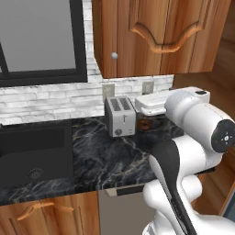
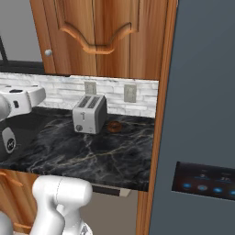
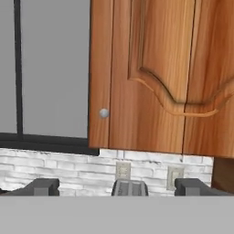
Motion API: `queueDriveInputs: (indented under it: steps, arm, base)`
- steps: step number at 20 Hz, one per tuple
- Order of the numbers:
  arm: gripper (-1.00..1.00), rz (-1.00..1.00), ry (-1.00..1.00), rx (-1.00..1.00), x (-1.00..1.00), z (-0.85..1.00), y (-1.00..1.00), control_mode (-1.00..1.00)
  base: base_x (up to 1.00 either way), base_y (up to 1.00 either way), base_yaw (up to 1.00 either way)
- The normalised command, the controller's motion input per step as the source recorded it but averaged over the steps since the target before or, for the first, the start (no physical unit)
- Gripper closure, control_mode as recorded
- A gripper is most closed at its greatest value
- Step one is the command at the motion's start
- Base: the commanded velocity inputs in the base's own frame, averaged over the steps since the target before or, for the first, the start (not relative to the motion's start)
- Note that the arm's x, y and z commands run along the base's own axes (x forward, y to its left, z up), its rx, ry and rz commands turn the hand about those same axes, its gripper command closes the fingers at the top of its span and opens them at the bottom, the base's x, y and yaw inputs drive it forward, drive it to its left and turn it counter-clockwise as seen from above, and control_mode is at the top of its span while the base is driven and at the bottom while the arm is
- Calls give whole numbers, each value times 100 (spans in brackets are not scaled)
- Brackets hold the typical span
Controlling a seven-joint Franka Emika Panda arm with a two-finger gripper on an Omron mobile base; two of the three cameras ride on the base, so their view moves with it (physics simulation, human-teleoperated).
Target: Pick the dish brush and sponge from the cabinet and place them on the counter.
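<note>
The cabinet (image 3: 155, 77) is seen shut in the upper right of the hand view, its arched door closed and its round grey knob (image 3: 104, 113) low on the door's left edge. The same cabinet takes up the top of the left base view, with the knob at the door's lower left corner. The dish brush and the sponge cannot be seen; they are presumably behind that closed door, so their exact places cannot be told.

The gripper (image 3: 116, 186) is pointed at the wall below the cabinet, its jaws spread wide with nothing between them. A toaster (image 1: 120, 116) stands on the bench (image 1: 110, 160) against the white brick wall, in the middle of the left base view, with a small orange-brown ring-shaped thing just beside it. A black sink (image 1: 32, 158) is set into the bench at the left of that view.

The door must be opened first, so the knob would be pinched and pulled. The sponge is judged to be light and soft, best taken across its narrow sides with a gentle squeeze. The brush is judged to be light and stiff, best held at mid-handle.
</note>
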Motion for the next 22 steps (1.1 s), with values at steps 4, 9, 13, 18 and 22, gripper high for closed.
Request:
queueDriveInputs:
  steps: [4, 9, 13, 18, 22]
  arm:
    - [-100, 0, -12, 1, -9, 1, 0, -100]
    - [-100, 0, -15, 1, 0, 0, 3, -100]
    - [-100, 0, -14, 2, 1, 0, 4, -100]
    - [-100, 0, -14, 3, 4, 0, 3, -100]
    - [-100, 0, -13, 4, 2, 0, 0, -100]
  base:
    - [0, 0, 0]
    - [0, 0, 0]
    - [0, 0, 0]
    - [0, 0, 0]
    - [0, 0, 0]
